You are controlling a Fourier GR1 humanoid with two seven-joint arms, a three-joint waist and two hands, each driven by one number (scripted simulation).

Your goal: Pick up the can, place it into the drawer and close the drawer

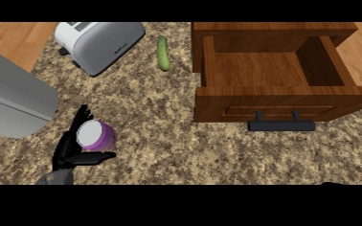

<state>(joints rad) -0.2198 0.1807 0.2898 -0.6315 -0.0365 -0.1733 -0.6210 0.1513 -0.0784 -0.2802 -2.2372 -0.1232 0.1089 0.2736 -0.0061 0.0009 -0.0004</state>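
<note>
**A:** Where is the can (96, 135)?

**B:** Lower left of the frame, standing upright on the speckled worktop (184, 148). It has a purple body and a pale lid facing up.

**A:** And the left hand (71, 148)?

**B:** Right against it. The fingers (79, 117) run up along the can's left side and the thumb (96, 158) lies just under it, so they are still open around the can, which still sits on the worktop.

**A:** The drawer (272, 81)?

**B:** Upper right of the frame, pulled open, with bare wood inside. Its dark handle (280, 124) sticks out from the front panel, towards the lower edge. It is well apart from the can.

**A:** The right hand?

**B:** Only a dark scrap at the lower right corner; I cannot tell how its fingers stand.

**A:** Anything else up there?

**B:** A silver toaster (99, 43) at the upper left, a green cucumber (163, 53) lying between it and the drawer, and a grey metal object (21, 100) against the left edge.
</note>
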